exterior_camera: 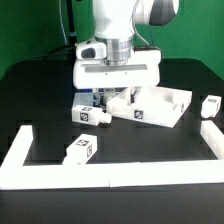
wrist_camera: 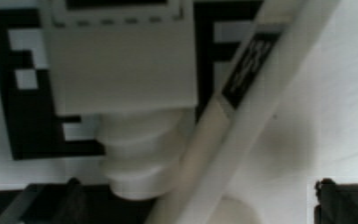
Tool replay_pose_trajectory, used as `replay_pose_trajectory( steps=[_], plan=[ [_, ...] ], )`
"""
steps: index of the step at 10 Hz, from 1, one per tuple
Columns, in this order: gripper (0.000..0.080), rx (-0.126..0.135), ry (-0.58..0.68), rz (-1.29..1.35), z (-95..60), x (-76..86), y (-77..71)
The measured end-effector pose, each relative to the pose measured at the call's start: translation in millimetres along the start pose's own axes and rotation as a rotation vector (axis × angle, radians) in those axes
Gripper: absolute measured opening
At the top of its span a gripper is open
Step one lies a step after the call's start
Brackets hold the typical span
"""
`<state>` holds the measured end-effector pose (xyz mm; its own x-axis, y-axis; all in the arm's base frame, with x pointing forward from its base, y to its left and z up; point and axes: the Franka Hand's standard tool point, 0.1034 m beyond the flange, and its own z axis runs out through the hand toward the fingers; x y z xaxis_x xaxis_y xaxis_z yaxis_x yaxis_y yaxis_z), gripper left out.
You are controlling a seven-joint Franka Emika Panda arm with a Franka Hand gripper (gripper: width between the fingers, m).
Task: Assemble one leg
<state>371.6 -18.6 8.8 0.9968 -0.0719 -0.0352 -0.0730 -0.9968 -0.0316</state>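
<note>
**A:** White plastic fills most of the wrist view. Is that the leg [wrist_camera: 123, 60]?

**B:** Yes. It shows black-and-white tags on its face and a ribbed peg [wrist_camera: 140, 150] sticking out of one end. A pale slanted bar [wrist_camera: 247, 110] crosses in front of it, and I cannot tell what the bar belongs to.

**A:** And where does the leg sit in the exterior view?

**B:** The leg [exterior_camera: 88, 113] is on a white board with large black-and-white tags, right under the gripper [exterior_camera: 97, 100]. It is just behind the left corner of the square panel [exterior_camera: 150, 105], mostly hidden.

**A:** What about the hand itself?

**B:** It is spread wide. In the wrist view the gripper [wrist_camera: 194, 203] has its dark fingertips [wrist_camera: 55, 205] at opposite edges, with the peg between them and neither one touching it.

**A:** Is anything else on the table?

**B:** Three look-alike blocks. The second block [exterior_camera: 82, 150] lies nearer the camera, close to the white border [exterior_camera: 150, 176]. The third block [exterior_camera: 211, 106] sits at the exterior view's right, well apart from the panel. The panel's raised rim carries a black-and-white tag, and the panel lies askew to the border.
</note>
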Motion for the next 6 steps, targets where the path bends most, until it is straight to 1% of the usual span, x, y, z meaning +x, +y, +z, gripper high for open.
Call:
replay_pose_trajectory(
  steps=[3,4,5,6],
  plan=[
    [0.0649,0.001,0.001,0.005,1.0,2.8,1.7],
    [0.0581,0.001,0.001,0.005,1.0,2.7,1.7],
    [0.0581,0.001,0.001,0.005,1.0,2.7,1.7],
    [0.0392,0.001,0.001,0.005,1.0,2.7,1.6]
  ],
)
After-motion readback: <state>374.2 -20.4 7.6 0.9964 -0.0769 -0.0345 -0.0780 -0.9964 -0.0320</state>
